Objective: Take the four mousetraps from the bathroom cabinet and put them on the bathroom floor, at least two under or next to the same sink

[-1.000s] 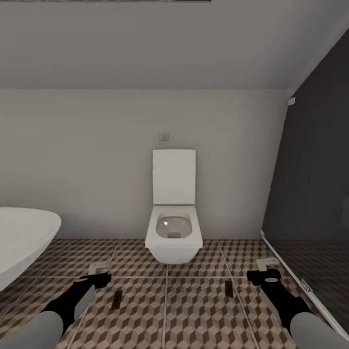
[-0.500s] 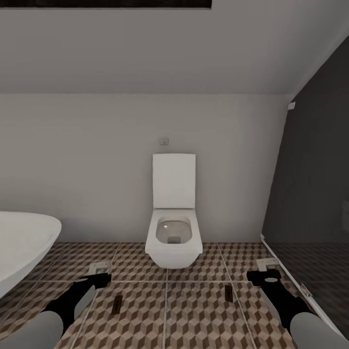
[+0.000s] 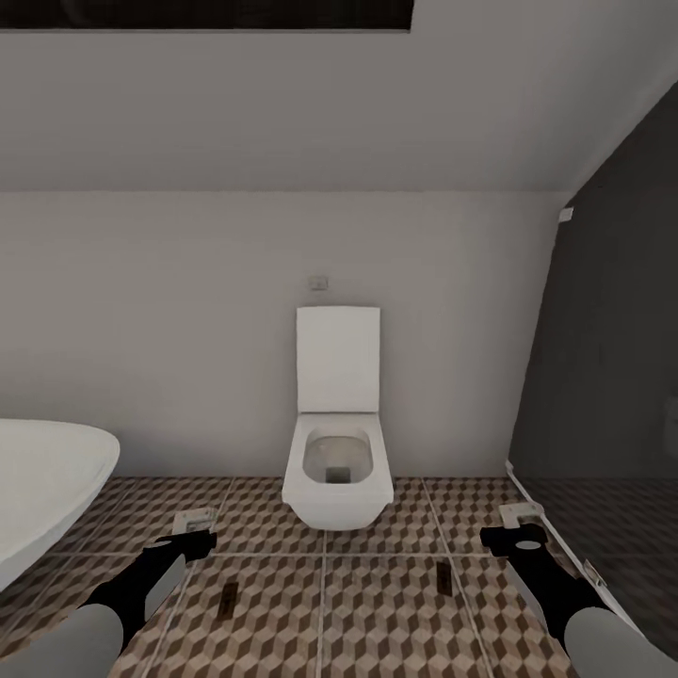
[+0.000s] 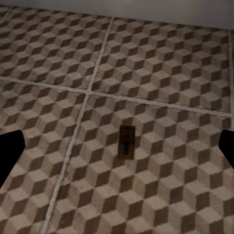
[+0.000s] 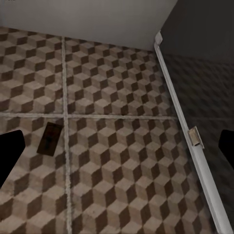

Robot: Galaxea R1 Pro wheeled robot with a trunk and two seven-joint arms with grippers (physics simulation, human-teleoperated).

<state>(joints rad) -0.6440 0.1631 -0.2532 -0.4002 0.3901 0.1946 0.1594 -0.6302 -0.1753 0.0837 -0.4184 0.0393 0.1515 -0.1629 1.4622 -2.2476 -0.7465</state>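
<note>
Two mousetraps lie flat on the cube-patterned bathroom floor (image 3: 377, 612). One mousetrap (image 3: 227, 599) is just ahead of my left gripper (image 3: 195, 530); the left wrist view shows this mousetrap (image 4: 126, 141) lying between the spread black fingers (image 4: 9, 158). The other mousetrap (image 3: 444, 576) lies inward of my right gripper (image 3: 520, 525); in the right wrist view this mousetrap (image 5: 49, 138) sits near one finger (image 5: 9, 156). Both grippers hover above the tiles, open and holding nothing. The cabinet, the sink and the other mousetraps are out of view.
A white toilet (image 3: 338, 461) with its lid raised stands against the far wall. The rounded white bathtub (image 3: 42, 480) is at the left. At the right, a dark glass shower wall (image 3: 612, 377) has a pale rail (image 5: 185, 126) along the floor.
The whole picture has slid slightly downward, so the camera has moved. The mousetraps and both arms keep their places.
</note>
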